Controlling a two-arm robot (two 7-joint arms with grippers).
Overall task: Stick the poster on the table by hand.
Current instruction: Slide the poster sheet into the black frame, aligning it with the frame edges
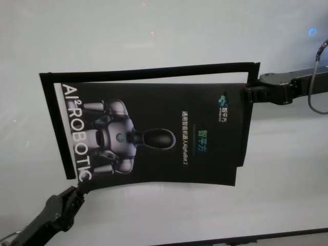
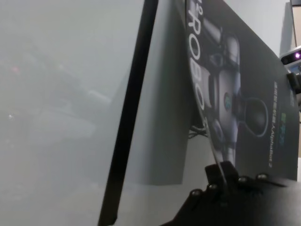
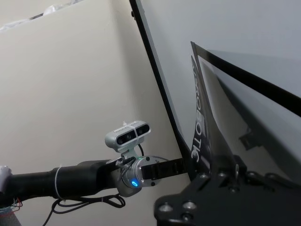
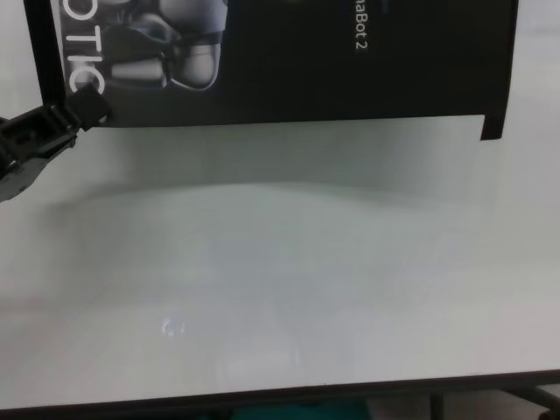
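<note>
The poster (image 1: 164,133) is a black glossy sheet with "AI²ROBOTIC" lettering and a robot picture. It hangs curved above the pale table (image 1: 154,31), held by two opposite corners. My left gripper (image 1: 79,185) is shut on the near left corner beside the lettering, as the chest view (image 4: 87,107) and the left wrist view (image 2: 221,181) also show. My right gripper (image 1: 246,95) is shut on the far right corner and pinches the poster's edge in the right wrist view (image 3: 235,167). The poster (image 4: 289,61) casts a shadow on the table (image 4: 280,262).
Narrow black strips lie on the table under the poster, one along the far side (image 1: 148,71) and one along the left (image 1: 53,125). The left strip also shows in the left wrist view (image 2: 129,117). The table's dark near edge (image 4: 280,398) runs across the chest view.
</note>
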